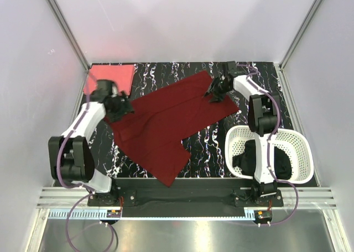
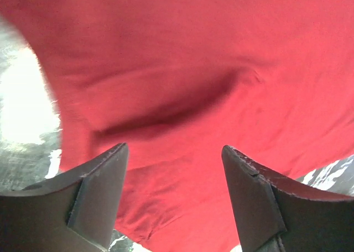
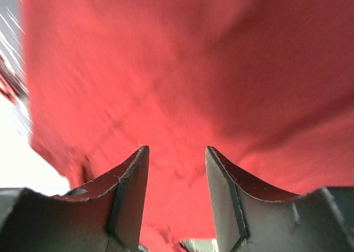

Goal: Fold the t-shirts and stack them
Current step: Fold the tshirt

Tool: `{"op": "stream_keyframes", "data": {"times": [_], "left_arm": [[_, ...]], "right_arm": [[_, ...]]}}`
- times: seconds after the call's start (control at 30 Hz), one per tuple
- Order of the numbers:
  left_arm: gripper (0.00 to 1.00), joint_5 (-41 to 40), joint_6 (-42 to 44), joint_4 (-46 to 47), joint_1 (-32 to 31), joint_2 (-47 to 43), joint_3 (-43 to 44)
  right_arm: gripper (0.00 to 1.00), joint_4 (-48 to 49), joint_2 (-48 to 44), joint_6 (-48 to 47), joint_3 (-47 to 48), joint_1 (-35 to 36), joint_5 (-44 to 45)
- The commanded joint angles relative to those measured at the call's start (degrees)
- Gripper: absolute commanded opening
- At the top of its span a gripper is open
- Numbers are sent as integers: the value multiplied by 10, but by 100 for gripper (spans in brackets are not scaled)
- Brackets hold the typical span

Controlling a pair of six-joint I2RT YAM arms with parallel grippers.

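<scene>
The dark maroon t-shirt (image 1: 166, 119) lies spread diagonally across the black marbled table. It fills the left wrist view (image 2: 182, 69) and the right wrist view (image 3: 188, 69). My left gripper (image 1: 119, 106) is open over the shirt's left edge, jaws apart with cloth below them (image 2: 174, 152). My right gripper (image 1: 215, 93) is open over the shirt's upper right end (image 3: 177, 152). The coral pink t-shirt (image 1: 110, 78) lies folded at the back left corner. The black t-shirt (image 1: 249, 155) lies in the white basket.
The white lattice basket (image 1: 298, 152) stands at the front right, beside the right arm. The black marbled table (image 1: 215, 138) shows around the shirt. White walls enclose the sides and back.
</scene>
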Motion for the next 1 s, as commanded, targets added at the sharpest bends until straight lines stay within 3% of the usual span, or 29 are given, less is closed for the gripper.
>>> {"op": "stream_keyframes", "data": {"times": [0.0, 0.17, 0.27, 0.47, 0.67, 0.73, 0.97], "left_arm": [[74, -86, 80, -32, -95, 18, 60], [72, -167, 108, -49, -184, 82, 85], [70, -205, 113, -51, -201, 119, 94], [67, -230, 143, -53, -202, 175, 125], [57, -235, 147, -56, -201, 206, 142], [52, -252, 149, -57, -199, 211, 151], [52, -320, 171, -65, -173, 260, 202]], "right_arm": [[53, 32, -79, 2, -43, 52, -38], [52, 114, -117, 46, -120, 101, -79], [52, 157, -121, 85, -148, 123, -105], [50, 171, -104, 95, -137, 159, -122], [49, 194, -72, 123, -113, 178, -138], [45, 212, -54, 130, -92, 185, -152], [31, 250, 8, 180, -15, 225, -177]]}}
